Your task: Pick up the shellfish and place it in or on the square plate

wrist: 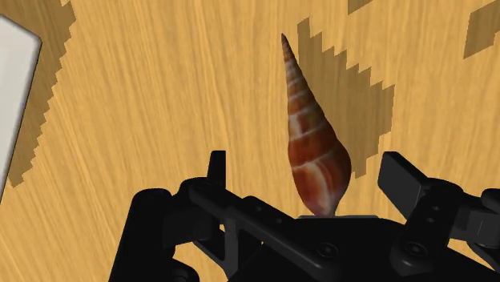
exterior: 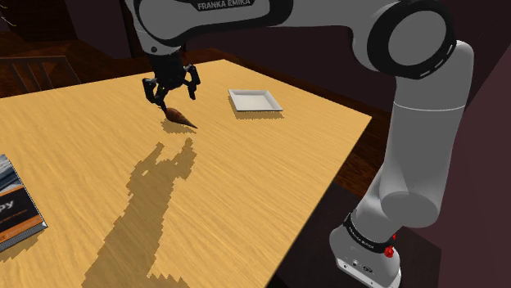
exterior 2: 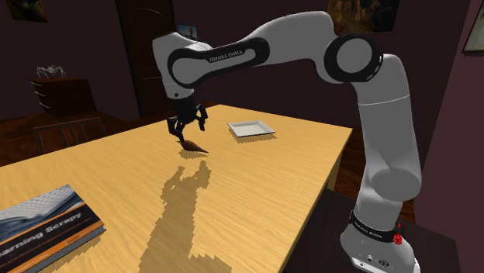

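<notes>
A long pointed spiral shell [exterior: 182, 119] [exterior 2: 194, 146], red-brown with pale bands, lies flat on the wooden table [exterior: 270, 164]. My black gripper [exterior: 172, 95] [exterior 2: 187, 126] hangs just over its broad end, open. In the wrist view the shell [wrist: 312, 136] has its wide end between my gripper's [wrist: 308, 170] two fingers. They stand apart on either side without touching it, and its tip points away from the hand. The white square plate [exterior: 255, 100] [exterior 2: 250, 129] [wrist: 14, 96] sits on the table a short way off, toward the shoulder view's right.
A book [exterior: 12, 209] [exterior 2: 43, 225] lies at the table's near corner on the shoulder view's left. The arm's shadow [exterior: 156, 204] falls across the tabletop. A dark dresser [exterior 2: 66, 93] stands beyond the table. The table edge [exterior: 327, 192] runs close to the stand.
</notes>
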{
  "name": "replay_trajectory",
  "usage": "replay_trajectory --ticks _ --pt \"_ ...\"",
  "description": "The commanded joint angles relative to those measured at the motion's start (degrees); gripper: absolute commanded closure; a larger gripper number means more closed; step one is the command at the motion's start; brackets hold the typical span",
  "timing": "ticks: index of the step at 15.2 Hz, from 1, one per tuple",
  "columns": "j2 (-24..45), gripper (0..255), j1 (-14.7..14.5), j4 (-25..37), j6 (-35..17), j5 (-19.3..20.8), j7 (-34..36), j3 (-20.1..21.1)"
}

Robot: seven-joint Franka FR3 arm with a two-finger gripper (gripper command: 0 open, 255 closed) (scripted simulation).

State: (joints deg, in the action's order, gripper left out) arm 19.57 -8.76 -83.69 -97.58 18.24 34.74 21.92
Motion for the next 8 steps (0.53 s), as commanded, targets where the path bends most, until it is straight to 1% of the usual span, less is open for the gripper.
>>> replay_trajectory --ticks 1,8 --pt "2.9 0 -1.1 3.3 0.6 1.3 0.9 -0.2" --pt "2.8 0 0.0 -2.5 -5.1 1.5 1.4 -0.6"
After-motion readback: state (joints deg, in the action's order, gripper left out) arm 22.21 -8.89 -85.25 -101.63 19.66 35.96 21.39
